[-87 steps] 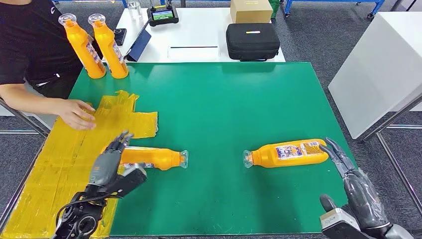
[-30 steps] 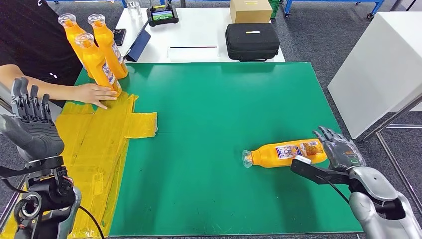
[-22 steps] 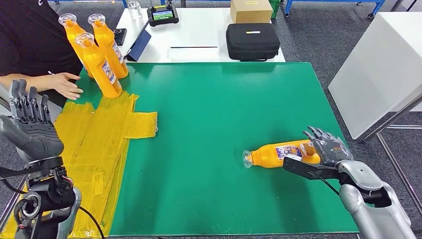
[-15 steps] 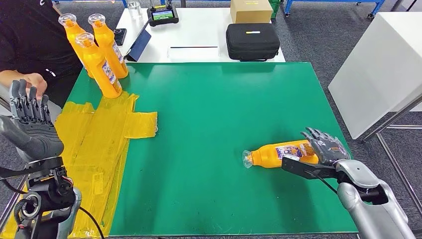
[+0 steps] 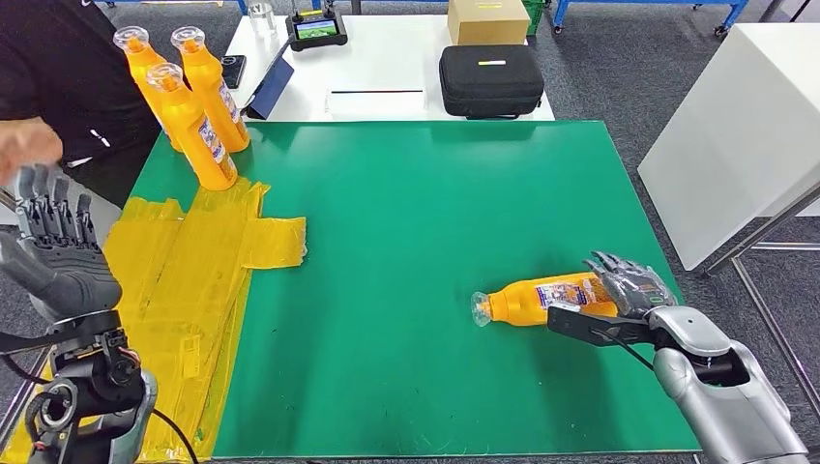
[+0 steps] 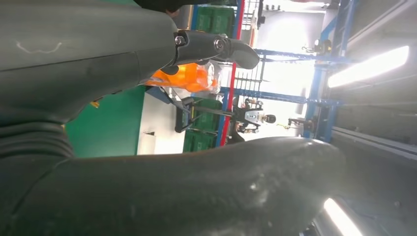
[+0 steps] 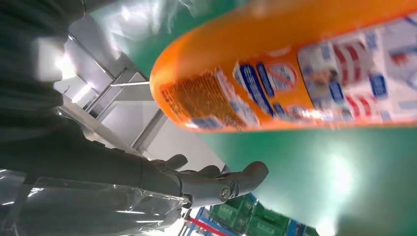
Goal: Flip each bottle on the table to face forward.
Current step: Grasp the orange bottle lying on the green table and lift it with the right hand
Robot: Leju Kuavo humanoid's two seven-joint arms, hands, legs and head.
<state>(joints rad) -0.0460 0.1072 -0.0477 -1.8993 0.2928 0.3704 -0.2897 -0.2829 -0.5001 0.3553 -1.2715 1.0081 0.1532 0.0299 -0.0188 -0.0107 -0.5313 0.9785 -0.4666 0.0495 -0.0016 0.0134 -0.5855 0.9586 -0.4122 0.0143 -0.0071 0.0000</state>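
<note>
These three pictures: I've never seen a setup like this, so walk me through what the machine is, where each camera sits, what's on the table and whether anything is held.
This is a humanoid robot with two silver arms ending in many-fingered hands. The wide picture comes from its head, looking down at a green table. The two odd, turned pictures come from cameras at its wrists.

One orange bottle lies on its side near the right hand, whose fingers reach over the bottle's base. The right wrist view shows that base close up with the fingers apart from it, so nothing is gripped yet.

The left hand is raised beside the table, fingers spread, holding nothing.

Three more bottles stand upright at the far left corner, by yellow tape patches. A person stands there.
</note>
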